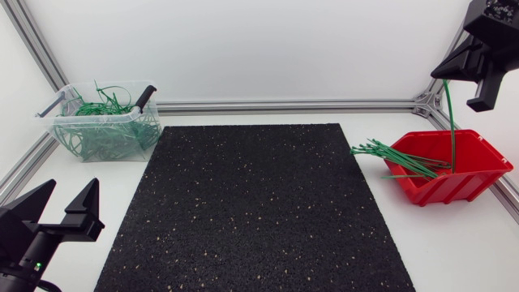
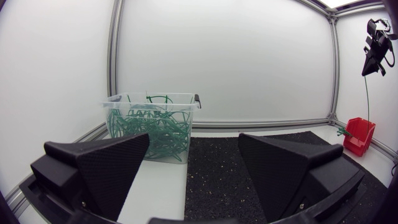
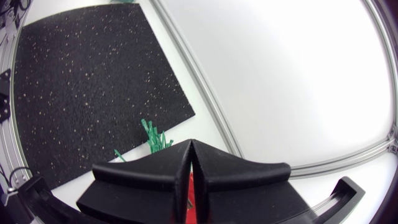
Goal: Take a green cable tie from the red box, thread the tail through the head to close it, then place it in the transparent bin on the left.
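While high over the red box (image 1: 458, 189), right end effector (image 3: 191, 148) tight on a green tie (image 1: 452, 122).

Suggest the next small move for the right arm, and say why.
Probably carry the thin green plastic cable tie away from the red plastic box toward the middle of the black speckled mat. The right gripper is shut on the tie's top end, which hangs over the box. The left gripper sits open at the left side, and threading needs both.
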`<act>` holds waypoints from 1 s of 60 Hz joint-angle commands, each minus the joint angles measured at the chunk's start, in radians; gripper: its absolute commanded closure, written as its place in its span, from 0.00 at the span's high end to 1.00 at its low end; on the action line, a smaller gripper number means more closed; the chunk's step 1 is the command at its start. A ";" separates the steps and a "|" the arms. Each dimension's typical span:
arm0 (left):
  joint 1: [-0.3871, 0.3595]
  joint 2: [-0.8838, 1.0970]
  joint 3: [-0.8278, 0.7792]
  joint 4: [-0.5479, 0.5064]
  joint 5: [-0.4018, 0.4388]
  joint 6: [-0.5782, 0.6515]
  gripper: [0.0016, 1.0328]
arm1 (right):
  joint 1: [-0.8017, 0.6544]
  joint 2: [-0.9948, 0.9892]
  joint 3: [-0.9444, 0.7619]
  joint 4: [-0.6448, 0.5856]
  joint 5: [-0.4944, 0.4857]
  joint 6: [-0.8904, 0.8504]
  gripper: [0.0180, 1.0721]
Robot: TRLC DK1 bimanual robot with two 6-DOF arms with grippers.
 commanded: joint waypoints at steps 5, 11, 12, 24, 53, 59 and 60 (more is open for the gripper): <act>0.006 -0.001 -0.038 -0.028 0.002 -0.025 0.96 | 0.021 -0.057 0.099 -0.008 -0.053 0.158 0.06; 0.008 -0.001 -0.038 -0.028 0.002 -0.025 0.96 | 0.055 -0.071 0.152 -0.051 -0.060 0.204 0.06; 0.008 -0.001 -0.038 -0.028 0.002 -0.025 0.96 | 0.066 -0.071 0.165 -0.063 -0.061 0.218 0.06; 0.006 -0.001 -0.038 -0.028 0.002 -0.025 0.96 | 0.172 -0.086 0.262 -0.124 -0.064 0.347 0.06; 0.006 0.000 -0.038 -0.028 0.002 -0.025 0.96 | 0.506 0.018 0.311 -0.207 -0.055 0.667 0.05; 0.008 0.000 -0.038 -0.028 0.002 -0.025 0.96 | 0.540 0.049 0.310 -0.197 -0.060 0.713 0.05; 0.008 0.000 -0.038 -0.028 0.002 -0.025 0.96 | 0.546 0.052 0.308 -0.197 -0.064 0.718 0.05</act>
